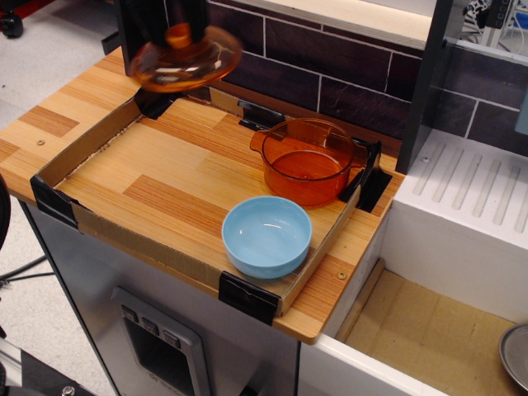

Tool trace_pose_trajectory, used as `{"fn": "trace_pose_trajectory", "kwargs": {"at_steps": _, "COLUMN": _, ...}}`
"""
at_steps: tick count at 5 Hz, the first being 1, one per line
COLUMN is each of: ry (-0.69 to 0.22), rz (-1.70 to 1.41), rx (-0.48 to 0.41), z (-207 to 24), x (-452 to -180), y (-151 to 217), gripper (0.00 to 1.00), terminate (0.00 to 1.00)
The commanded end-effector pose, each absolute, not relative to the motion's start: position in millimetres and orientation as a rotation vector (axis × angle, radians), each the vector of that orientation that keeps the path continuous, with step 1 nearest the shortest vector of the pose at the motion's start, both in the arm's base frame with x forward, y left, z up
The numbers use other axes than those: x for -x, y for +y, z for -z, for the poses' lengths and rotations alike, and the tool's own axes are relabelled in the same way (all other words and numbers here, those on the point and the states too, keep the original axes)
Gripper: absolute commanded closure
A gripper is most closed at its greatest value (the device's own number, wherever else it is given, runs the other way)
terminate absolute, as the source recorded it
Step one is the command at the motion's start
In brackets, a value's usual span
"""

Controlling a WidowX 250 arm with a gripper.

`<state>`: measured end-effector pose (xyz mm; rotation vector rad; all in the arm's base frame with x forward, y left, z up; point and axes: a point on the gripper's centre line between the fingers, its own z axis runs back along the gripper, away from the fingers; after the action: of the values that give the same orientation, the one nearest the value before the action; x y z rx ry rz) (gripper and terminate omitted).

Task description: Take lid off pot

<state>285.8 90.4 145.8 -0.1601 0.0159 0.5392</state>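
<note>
The amber glass lid (186, 59) hangs in the air above the far left corner of the cardboard-walled tray (89, 142), well apart from the pot (307, 162), which stands open at the tray's far right side with nothing covering it. The gripper (178, 33) is mostly cut off at the top edge and blurred; its dark fingers appear pinched on the lid's ring knob, since the lid is carried off the surface with nothing else under it, though the pads themselves cannot be made out. The main risk from here is a slip: the knob is smooth glass, the lid looks tilted and motion-blurred, and a fast swing or a loose pinch could let it drop onto the wooden counter (49, 120) and crack or roll. A descent too close to the tray's raised wall or the black corner bracket (153, 92) could catch the lid's rim and twist it out of the grip. Releasing before the rim rests flat would let it clatter or slide off the edge. The light blue bowl (266, 235) sits near the pot, clear of the lid's position. No brand, label or readable writing shows anywhere in the view.
</note>
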Motion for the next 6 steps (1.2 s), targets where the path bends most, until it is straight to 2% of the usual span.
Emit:
{"fn": "trace_pose_trajectory", "kwargs": {"at_steps": 1, "ry": -0.085, "rz": -0.541, "rx": 0.099, "z": -114.3, "x": -290.2, "y": 131.2, "gripper": 1.0, "terminate": 0.0}}
{"fn": "trace_pose_trajectory", "kwargs": {"at_steps": 2, "ry": -0.054, "rz": -0.552, "rx": 0.099, "z": -97.4, "x": -297.1, "y": 141.9, "gripper": 1.0, "terminate": 0.0}}
{"fn": "trace_pose_trajectory", "kwargs": {"at_steps": 3, "ry": -0.052, "rz": -0.535, "rx": 0.063, "z": -82.0, "x": -294.6, "y": 144.6, "gripper": 1.0, "terminate": 0.0}}
{"fn": "trace_pose_trajectory", "kwargs": {"at_steps": 5, "ry": -0.063, "rz": -0.545, "rx": 0.026, "z": -68.1, "x": -301.0, "y": 149.9, "gripper": 1.0, "terminate": 0.0}}
{"fn": "trace_pose_trajectory", "kwargs": {"at_steps": 6, "ry": -0.042, "rz": -0.53, "rx": -0.02, "z": -64.7, "x": -303.4, "y": 151.6, "gripper": 0.0, "terminate": 0.0}}
